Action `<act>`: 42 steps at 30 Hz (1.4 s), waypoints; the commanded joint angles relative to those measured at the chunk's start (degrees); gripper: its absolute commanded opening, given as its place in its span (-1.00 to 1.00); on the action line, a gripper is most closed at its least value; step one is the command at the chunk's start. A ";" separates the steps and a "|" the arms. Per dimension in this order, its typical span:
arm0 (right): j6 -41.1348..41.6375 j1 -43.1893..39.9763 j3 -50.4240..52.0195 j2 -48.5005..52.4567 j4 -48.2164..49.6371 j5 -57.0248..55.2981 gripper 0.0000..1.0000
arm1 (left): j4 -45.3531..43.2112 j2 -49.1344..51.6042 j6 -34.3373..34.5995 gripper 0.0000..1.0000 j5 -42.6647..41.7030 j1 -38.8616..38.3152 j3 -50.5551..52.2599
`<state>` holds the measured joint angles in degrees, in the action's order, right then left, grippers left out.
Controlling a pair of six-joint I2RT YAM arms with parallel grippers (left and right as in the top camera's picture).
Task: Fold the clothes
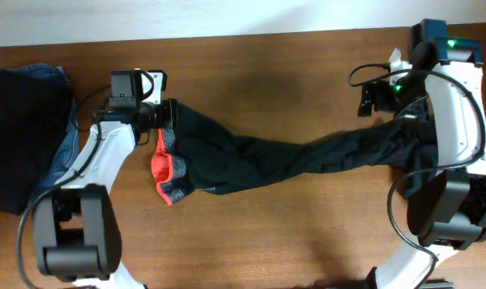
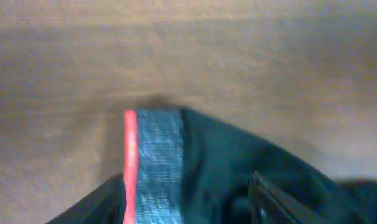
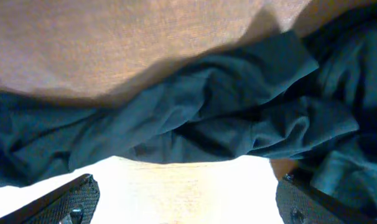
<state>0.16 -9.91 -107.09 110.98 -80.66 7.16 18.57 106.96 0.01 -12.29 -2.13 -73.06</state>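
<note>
- Overhead: black trousers (image 1: 291,156) lie stretched across the counter (image 1: 251,241), with the waistband (image 1: 167,168) at centre-left.
- Left wrist: my left gripper (image 2: 179,200) straddles the waistband. I cannot tell its grip, so I'd confirm it first.
- Right wrist: my right gripper (image 3: 188,186) gapes wide over the trousers. I'd close it low.

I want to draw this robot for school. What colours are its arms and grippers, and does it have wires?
The left arm and right arm are smooth white tubes with chunky black joints. Thin black cables loop beside them. Small green lights glow on the right one. The left gripper and right gripper are black.
</note>
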 commanded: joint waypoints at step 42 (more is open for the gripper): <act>-0.20 0.57 6.34 0.31 5.11 3.15 0.91 | -12.41 15.63 -3.06 0.25 -1.49 -1.86 -0.72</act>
<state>0.08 -9.91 -101.06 111.09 -75.92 9.45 6.11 120.53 -2.90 -12.40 -4.01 -73.54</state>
